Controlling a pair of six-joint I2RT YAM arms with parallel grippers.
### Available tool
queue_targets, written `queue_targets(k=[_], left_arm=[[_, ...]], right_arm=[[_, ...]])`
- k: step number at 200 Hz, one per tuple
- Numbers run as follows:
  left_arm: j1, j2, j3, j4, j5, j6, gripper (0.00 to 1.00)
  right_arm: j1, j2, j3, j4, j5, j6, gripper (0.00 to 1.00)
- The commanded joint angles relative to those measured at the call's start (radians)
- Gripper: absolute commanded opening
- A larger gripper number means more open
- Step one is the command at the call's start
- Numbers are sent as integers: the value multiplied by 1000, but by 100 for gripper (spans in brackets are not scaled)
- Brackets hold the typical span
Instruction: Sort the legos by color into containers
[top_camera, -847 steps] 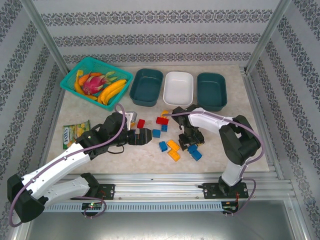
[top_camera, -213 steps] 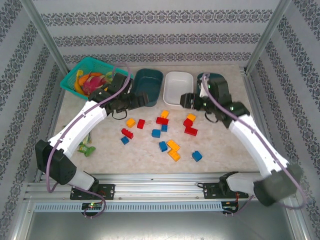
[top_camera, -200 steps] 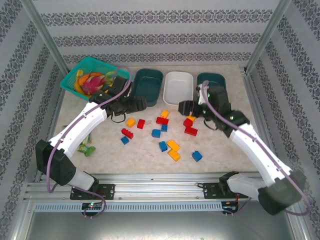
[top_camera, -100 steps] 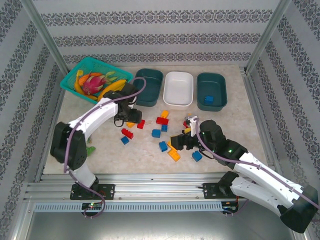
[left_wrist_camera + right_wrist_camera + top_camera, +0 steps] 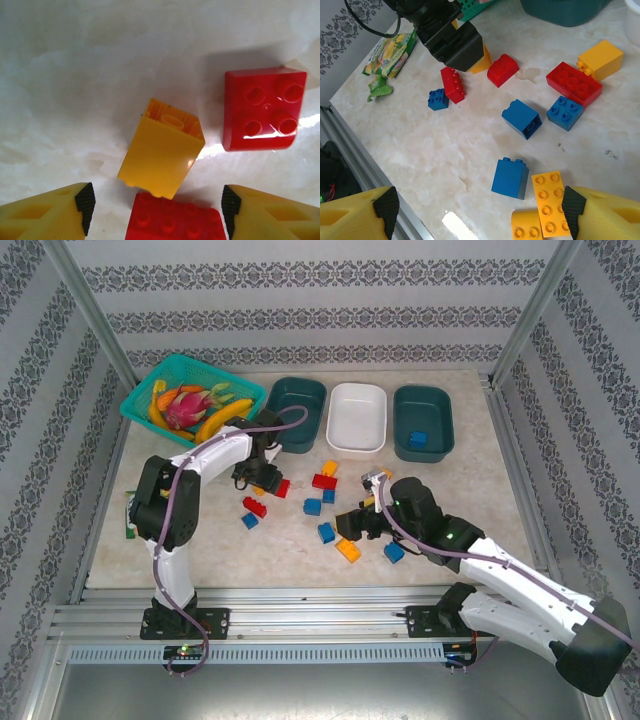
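Note:
Red, blue and yellow legos lie scattered mid-table. My left gripper [image 5: 260, 480] hangs open, straight above a tilted yellow brick [image 5: 162, 150], a red brick [image 5: 175, 222] and a square red brick [image 5: 264, 110]. Nothing is between its fingers. My right gripper [image 5: 348, 527] is open too, higher up over a blue brick [image 5: 510, 177] and a flat yellow brick [image 5: 551, 202]. At the back stand a dark teal tub [image 5: 293, 412], a white tub [image 5: 357, 416] and a second dark teal tub [image 5: 423, 420], which holds a blue brick [image 5: 416, 440].
A bright teal basket of fruit [image 5: 185, 400] stands at the back left. A snack packet [image 5: 387, 55] lies by the left edge behind the left arm. More bricks [image 5: 323, 481] sit between the two grippers, with the left gripper's black body [image 5: 452, 42] close to them.
The left gripper has come down to the pile, while the right one has risen. A blue brick now lies in the right teal tub. In the last half second the left gripper was still moving over the yellow brick.

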Motion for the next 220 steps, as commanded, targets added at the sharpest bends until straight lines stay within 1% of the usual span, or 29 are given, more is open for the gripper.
queue_targets(k=[1, 30, 48, 88, 123, 181, 203, 220], left_arm=[[20, 37, 36, -34, -8, 35, 67], [37, 64, 51, -22, 5, 42, 66], [44, 85, 65, -23, 18, 45, 60], [46, 103, 65, -2, 59, 51, 44], [46, 104, 47, 5, 62, 45, 36], [46, 41, 18, 26, 43, 6, 33], [46, -4, 56, -10, 24, -21, 32], [46, -31, 117, -57, 13, -48, 32]], right_arm=[[2, 13, 14, 23, -25, -18, 87], [1, 22, 19, 23, -26, -20, 87], [-4, 25, 19, 20, -27, -18, 87], [-17, 36, 23, 18, -29, -13, 86], [-26, 47, 28, 25, -31, -8, 86], [-35, 77, 66, 32, -36, -11, 86], [-41, 77, 87, 27, -29, -18, 86], [-53, 74, 112, 18, -4, -24, 86]])
